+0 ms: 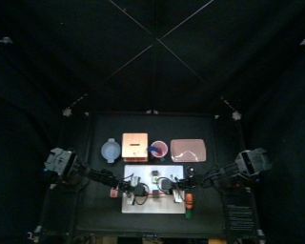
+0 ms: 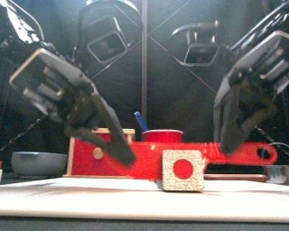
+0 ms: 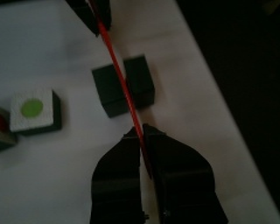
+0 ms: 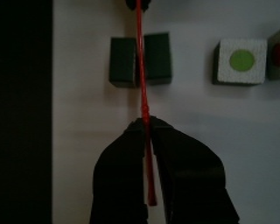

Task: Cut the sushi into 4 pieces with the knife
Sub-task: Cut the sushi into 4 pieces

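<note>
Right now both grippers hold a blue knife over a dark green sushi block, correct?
No, the knife is red, not blue, as the right wrist view shows. The rest holds: the left gripper and right gripper both clamp it in their jaws over the dark green sushi block.

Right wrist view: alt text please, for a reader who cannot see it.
The right gripper, jaws shut on a thin red knife seen edge-on, holds the blade across the middle of a dark green sushi block on the white cutting board. To one side, apart from it, lies a cut piece with a white face and green centre.
</note>
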`<state>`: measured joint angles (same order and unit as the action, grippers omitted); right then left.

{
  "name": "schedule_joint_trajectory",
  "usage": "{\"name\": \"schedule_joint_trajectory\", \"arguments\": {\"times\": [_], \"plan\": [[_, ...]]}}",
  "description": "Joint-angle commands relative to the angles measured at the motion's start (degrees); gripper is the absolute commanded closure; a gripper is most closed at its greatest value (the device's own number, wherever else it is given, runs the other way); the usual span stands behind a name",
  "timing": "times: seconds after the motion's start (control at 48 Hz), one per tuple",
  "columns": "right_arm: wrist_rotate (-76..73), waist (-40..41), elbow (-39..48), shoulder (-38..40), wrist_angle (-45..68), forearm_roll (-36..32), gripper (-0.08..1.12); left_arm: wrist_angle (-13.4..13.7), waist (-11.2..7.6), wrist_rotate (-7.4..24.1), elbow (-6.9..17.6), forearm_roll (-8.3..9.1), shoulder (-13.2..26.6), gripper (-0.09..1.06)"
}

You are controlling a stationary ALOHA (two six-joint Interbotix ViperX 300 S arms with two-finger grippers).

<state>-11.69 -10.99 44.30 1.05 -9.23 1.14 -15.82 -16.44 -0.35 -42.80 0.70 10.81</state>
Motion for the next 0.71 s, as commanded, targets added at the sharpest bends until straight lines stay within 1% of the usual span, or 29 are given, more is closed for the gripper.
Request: {"name": "schedule_joint_trajectory", "arguments": {"times": [0.021, 0.271, 0.417, 0.438, 0.562, 0.625, 0.708], "plan": [[0.0, 0.7, -0.4, 1.0, -0.3, -0.1, 0.85, 0.0, -2.02, 0.3, 1.2, 0.09, 0.0, 0.64], [0.0, 0.7, -0.7, -1.1, -0.3, -0.1, 0.85, 0.1, -1.58, 0.4, 2.0, 0.0, 4.0, 0.64], [0.1, 1.0, -0.8, -1.7, -0.3, -0.2, 0.85, 0.4, -0.97, 0.3, 2.2, 0.0, 5.3, 0.64], [0.1, 1.0, -0.8, -1.7, -0.3, -0.1, 0.85, 0.4, -0.62, 0.4, 2.2, -0.18, 5.3, 0.64], [0.2, 1.8, -0.8, -1.4, -0.3, -0.8, 0.85, 0.4, 1.58, 0.7, 2.1, 0.0, 5.0, 0.64], [0.2, 2.5, -0.8, -1.0, -0.4, -1.3, 0.85, 0.4, 2.72, 0.8, 2.1, 0.35, 4.7, 0.64], [0.2, 3.1, -0.8, -0.6, -0.4, -1.9, 0.85, 0.4, 3.96, 0.8, 2.0, 1.23, 4.0, 0.64]]}}
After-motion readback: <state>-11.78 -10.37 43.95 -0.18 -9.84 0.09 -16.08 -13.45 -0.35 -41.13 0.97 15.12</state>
